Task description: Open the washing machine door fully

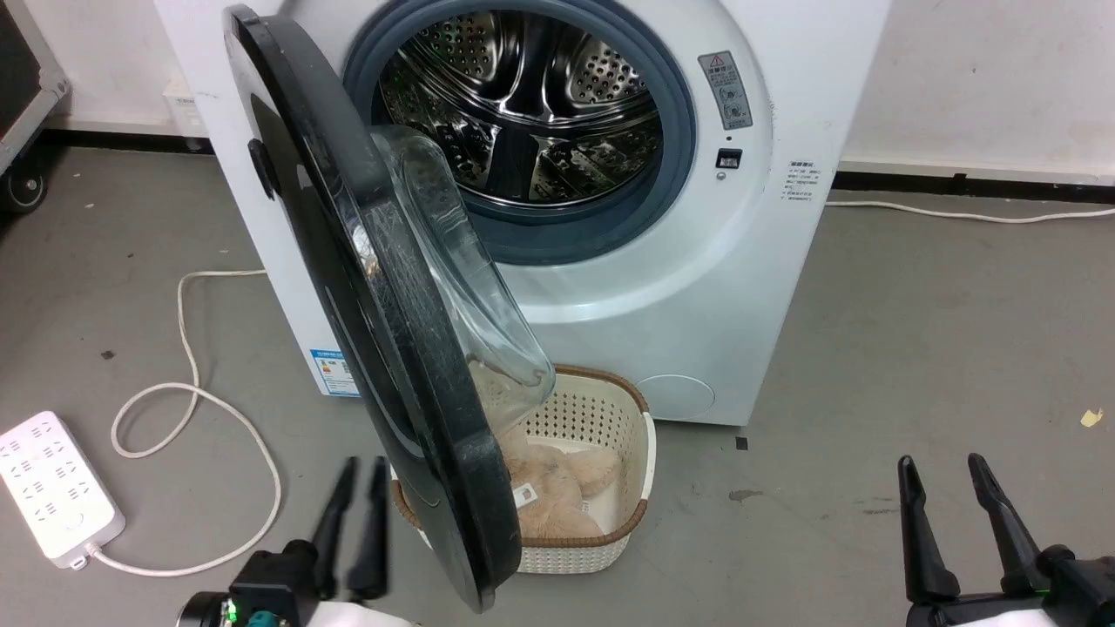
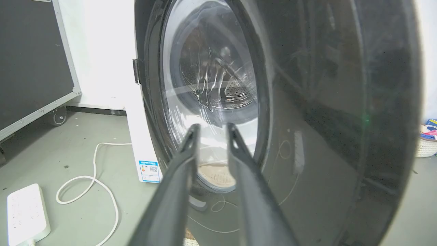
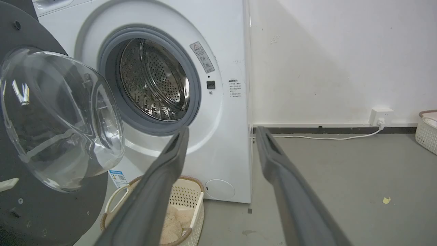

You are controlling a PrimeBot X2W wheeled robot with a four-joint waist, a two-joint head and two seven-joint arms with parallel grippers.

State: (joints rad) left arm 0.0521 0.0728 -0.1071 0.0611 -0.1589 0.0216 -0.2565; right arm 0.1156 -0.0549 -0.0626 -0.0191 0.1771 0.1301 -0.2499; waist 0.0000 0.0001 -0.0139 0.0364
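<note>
The washing machine (image 1: 697,287) is a white front-loader with its steel drum (image 1: 531,96) exposed. The washing machine door (image 1: 383,287), glossy black with a bulging glass bowl (image 1: 462,287), is hinged at the left and stands swung out, roughly square to the washer's front. My left gripper (image 1: 364,466) sits low on the door's outer side, fingers a little apart with nothing between them. The left wrist view looks onto the door's outer face (image 2: 324,119), with the left gripper (image 2: 213,127) close to it. My right gripper (image 1: 941,463) stands open at the lower right, well clear of the door (image 3: 51,119).
A cream perforated basket (image 1: 601,418) holding beige plush material sits on the floor under the open door. A white power strip (image 1: 52,488) and its looping cable (image 1: 187,383) lie to the left. A black wheeled case (image 2: 30,68) stands far left. Another basket (image 3: 426,133) stands far right.
</note>
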